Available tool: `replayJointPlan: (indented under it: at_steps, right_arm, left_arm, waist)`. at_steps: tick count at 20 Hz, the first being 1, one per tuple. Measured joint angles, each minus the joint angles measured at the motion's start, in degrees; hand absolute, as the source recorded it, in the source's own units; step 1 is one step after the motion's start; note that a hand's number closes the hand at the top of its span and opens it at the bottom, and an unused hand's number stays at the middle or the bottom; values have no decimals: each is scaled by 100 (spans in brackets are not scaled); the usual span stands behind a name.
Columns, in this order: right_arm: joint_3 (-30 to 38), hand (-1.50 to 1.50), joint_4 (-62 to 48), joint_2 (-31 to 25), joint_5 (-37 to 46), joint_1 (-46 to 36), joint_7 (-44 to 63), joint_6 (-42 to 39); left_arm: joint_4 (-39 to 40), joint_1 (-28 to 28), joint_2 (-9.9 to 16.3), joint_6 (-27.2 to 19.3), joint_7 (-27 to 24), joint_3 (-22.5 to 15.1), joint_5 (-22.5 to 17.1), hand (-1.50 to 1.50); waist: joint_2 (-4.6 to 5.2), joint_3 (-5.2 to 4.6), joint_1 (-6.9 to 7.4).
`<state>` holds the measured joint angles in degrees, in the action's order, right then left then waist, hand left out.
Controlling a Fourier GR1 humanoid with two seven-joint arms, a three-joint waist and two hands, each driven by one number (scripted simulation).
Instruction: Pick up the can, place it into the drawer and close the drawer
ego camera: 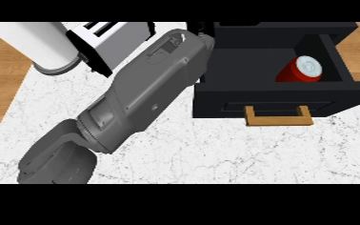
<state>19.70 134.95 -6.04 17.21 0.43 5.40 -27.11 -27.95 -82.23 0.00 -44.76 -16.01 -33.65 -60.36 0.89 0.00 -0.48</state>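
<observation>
The red can [298,71] with a silver top lies tilted inside the open black drawer [267,100], near its right wall. The drawer has a wooden handle [277,116] on its front panel. My left forearm [147,86] crosses the counter from the lower left up to the drawer's back left corner. There the black left hand [202,29] blends into the black drawer side and is mostly hidden. It is well apart from the can. My right hand shows nowhere.
A white cylinder [45,45] stands at the back left. Beside it is a white and black toaster-like appliance [109,35], partly behind my forearm. The white marble counter [211,148] ends at wooden strips on the far left and right.
</observation>
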Motion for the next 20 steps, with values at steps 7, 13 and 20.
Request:
replayJointPlan:
  at_steps: [7, 13, 20]
  right_arm:
    - [-1103, -150, -1202, 33, 1928, -818, -424, 779]
    - [-1696, -150, -2537, -73, 3069, -1488, -781, 1396]
    - [-2154, -150, -4224, -230, 4139, -2342, -1001, 1988]
  left_arm:
    - [-73, 58, 36, -38, 202, 34, 116, -150]
    - [-223, 109, 181, -125, 432, 67, 292, -150]
    - [-599, 311, 526, -179, 746, 21, 501, -150]
  waist:
    - [-40, 0, 121]
    - [-63, 0, 167]
    - [-80, -1, 251]
